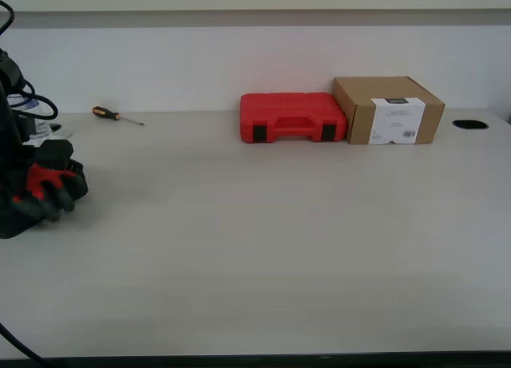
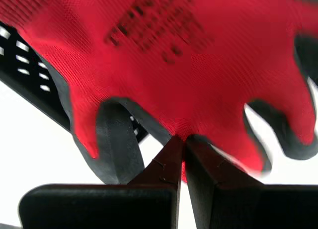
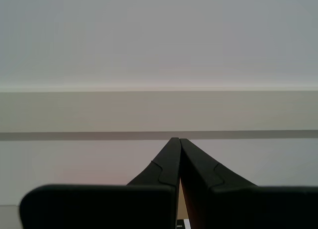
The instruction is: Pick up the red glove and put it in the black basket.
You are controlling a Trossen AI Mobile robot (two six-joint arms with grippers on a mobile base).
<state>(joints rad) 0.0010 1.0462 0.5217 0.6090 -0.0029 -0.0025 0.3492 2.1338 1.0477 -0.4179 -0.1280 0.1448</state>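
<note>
My first gripper (image 2: 182,139) is clenched on the red glove (image 2: 198,65), pinching its fabric between the fingers, with the black basket (image 2: 25,65) showing behind the glove. In the exterior view the red glove (image 1: 46,184) is at the far left edge of the frame, held at the black basket. My second gripper (image 3: 177,139) is clenched on nothing, facing a pale wall.

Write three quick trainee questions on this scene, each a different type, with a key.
1. True or false: my first gripper is shut on the glove.
2. What sits right beside the red case? A) cardboard box B) screwdriver C) basket
3. Fill in: my second gripper holds ____.

Key: 1 true; 2 A; 3 nothing.
</note>
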